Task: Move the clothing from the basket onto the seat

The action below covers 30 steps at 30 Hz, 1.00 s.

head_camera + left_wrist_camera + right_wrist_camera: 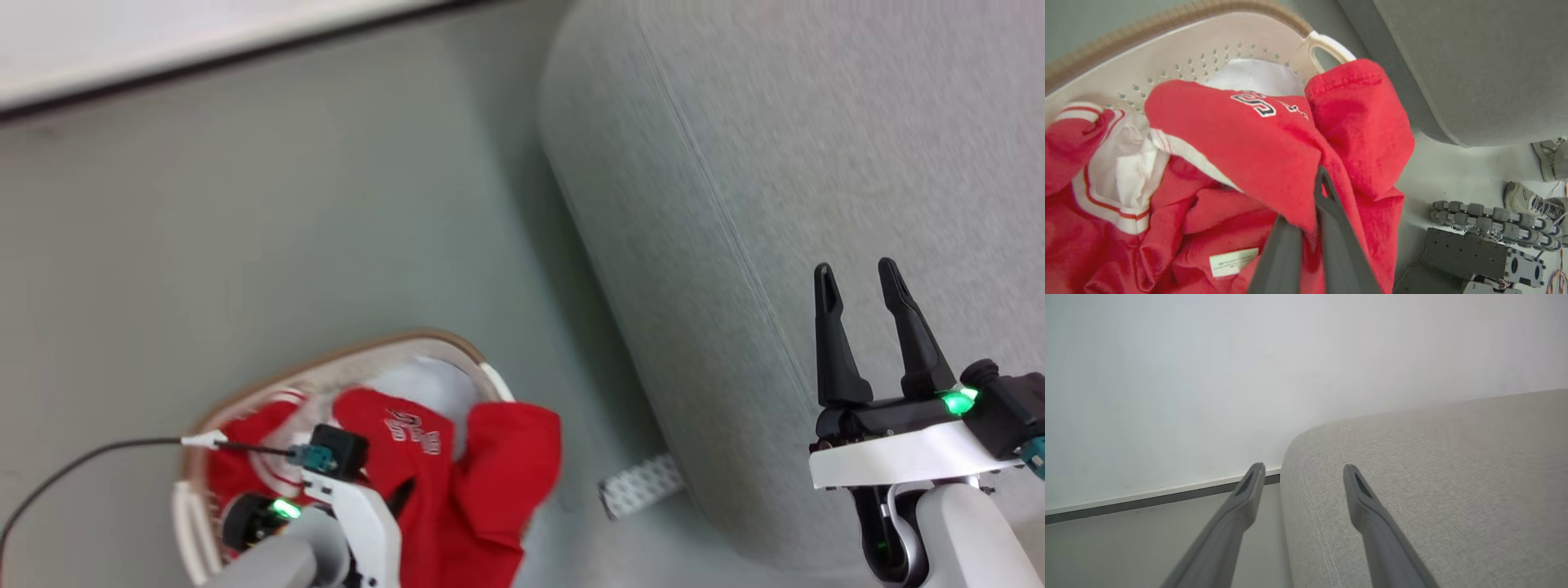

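Clothing (pixel 1241 139) sits bunched in basket (pixel 1208 36), one part spilling over the rim toward seat (pixel 775 163); left gripper (pixel 1308 196) clamps a red fold, likely to lift; right gripper (pixel 861 282) spread, idle above seat.

A: What lies between basket (pixel 384 337) and sofa (pixel 775 204)?
B: Open floor (pixel 326 204); the jersey (pixel 506 457) spills over the rim into it, and a white perforated strip (pixel 641 486) lies at the sofa's foot.
A: Above the sofa?
B: Free, beside the right gripper (pixel 856 269).
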### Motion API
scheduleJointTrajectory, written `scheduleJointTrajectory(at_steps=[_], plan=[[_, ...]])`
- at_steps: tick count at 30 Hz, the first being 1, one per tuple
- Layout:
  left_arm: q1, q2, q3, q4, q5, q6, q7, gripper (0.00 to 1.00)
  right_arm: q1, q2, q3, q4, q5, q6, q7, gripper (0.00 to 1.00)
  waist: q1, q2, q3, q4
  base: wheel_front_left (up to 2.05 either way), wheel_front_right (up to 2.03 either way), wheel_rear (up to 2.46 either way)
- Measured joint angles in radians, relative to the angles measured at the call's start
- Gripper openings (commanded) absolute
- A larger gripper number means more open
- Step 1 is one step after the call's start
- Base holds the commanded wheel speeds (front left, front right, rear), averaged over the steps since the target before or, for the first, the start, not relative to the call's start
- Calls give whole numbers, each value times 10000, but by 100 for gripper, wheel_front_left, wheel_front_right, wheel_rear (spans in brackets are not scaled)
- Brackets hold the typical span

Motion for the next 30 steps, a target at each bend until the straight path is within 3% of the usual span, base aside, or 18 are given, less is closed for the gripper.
scheduleJointTrajectory(at_steps=[7,15,30], plan=[[280,-407,-374,-412,-439,0,-1225,0,310,4,-199,372,-474,0,0,100,0,0,-1322,975,0,0,0],[458,-621,-443,-924,-299,-2,-1758,0,706,10,-165,769,-790,0,0,100,-1,0,-2846,1998,0,0,0],[1641,-370,2596,-4462,2617,403,-1806,0,1398,6,-81,1103,-863,0,0,100,-2,0,-4780,3225,0,0,0]])
